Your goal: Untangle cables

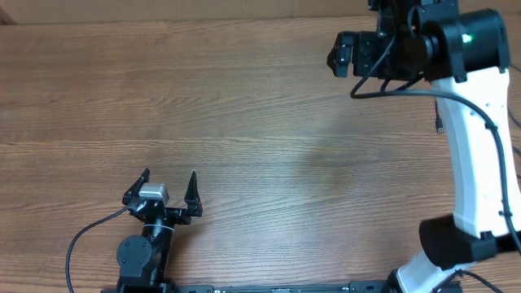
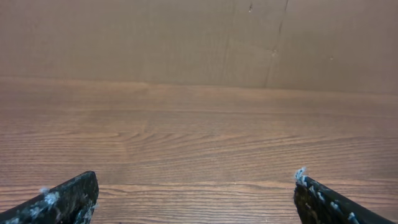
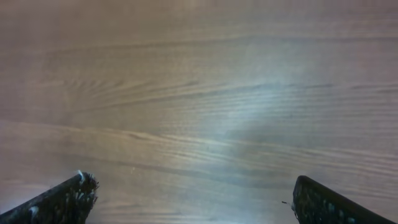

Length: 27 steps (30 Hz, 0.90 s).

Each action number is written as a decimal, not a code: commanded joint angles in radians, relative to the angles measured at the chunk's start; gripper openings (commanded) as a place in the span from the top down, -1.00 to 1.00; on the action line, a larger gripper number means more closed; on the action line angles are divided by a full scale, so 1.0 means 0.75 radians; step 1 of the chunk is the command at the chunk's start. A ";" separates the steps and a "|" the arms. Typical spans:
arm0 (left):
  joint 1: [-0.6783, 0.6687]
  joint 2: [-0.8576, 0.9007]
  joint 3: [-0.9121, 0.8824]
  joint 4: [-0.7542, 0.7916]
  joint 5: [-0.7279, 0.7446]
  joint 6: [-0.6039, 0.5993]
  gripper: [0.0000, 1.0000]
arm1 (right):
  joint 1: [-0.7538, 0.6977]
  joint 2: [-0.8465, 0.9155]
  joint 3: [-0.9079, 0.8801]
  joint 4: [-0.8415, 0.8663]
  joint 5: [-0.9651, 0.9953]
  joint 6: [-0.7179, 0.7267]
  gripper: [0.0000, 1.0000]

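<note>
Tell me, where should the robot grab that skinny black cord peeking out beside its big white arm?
Probably the straight bit of the cord just behind its little plug end, beside the white arm, over the table. The white arm hides the rest, so only that short piece lies free. It's tiny, so that's a guess.

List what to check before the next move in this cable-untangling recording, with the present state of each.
1. Left pincer open: ok.
2. Right pincer open: ok.
3. Both pincers empty: ok.
4. Cables in view on the table: ok, a thin dark cord shows beside the right arm.
5. Thin dark cord beside the right arm is a task cable: cannot tell.
</note>
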 commanded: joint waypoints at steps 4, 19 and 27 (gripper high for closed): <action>0.010 -0.015 -0.005 -0.003 -0.019 0.016 -0.99 | 0.002 -0.302 -0.225 0.179 0.066 -0.015 -1.00; 0.010 -0.014 -0.005 -0.003 -0.019 0.016 -0.99 | -0.024 -0.954 -1.348 0.915 0.112 -0.038 -1.00; 0.010 -0.014 -0.005 -0.003 -0.019 0.016 -0.99 | -0.103 -1.336 -2.017 1.448 0.112 -0.038 -1.00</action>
